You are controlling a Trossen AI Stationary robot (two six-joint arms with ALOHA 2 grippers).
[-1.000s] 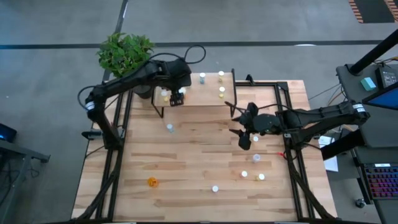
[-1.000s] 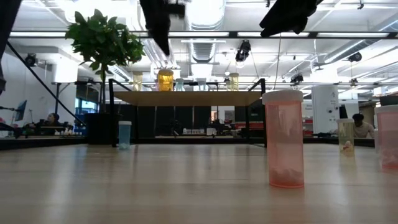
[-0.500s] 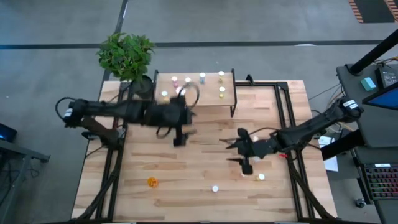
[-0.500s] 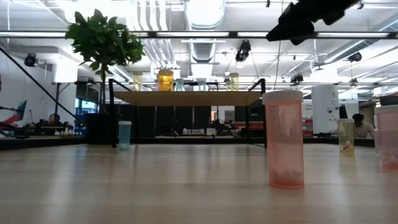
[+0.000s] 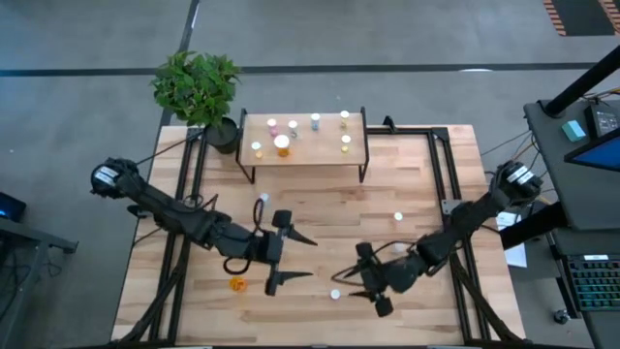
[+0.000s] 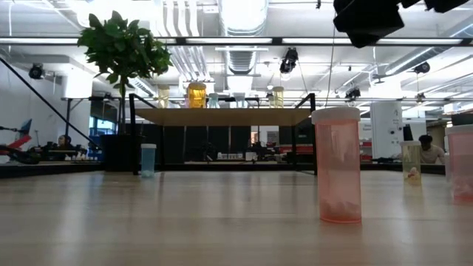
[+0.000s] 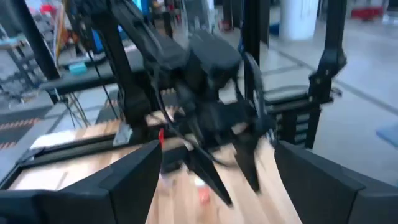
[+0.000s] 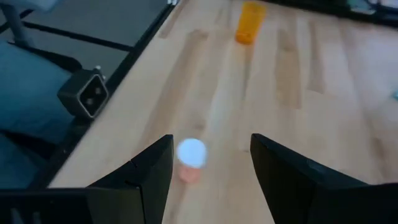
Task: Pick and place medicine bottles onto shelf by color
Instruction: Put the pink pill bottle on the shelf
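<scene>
The shelf [image 5: 302,145] carried seven medicine bottles [image 5: 282,143] (the rest stood scattered on the worktop [image 5: 320,223]). Since a moment before, both arms had swung toward the near edge: the left gripper [image 5: 291,260] spread and empty beside an orange bottle [image 5: 236,284], the right gripper [image 5: 371,289] parted, holding nothing, near a pink bottle [image 5: 335,294].

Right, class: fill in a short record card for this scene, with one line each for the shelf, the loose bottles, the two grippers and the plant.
shelf: low shelf at the table's far edge, several small bottles on top
loose bottles: orange bottle near the front left; pink bottle near the front middle
left gripper: left gripper open, empty, above the table beside the orange bottle
right gripper: right gripper open, empty, next to the pink bottle
plant: potted plant at the far left corner
</scene>
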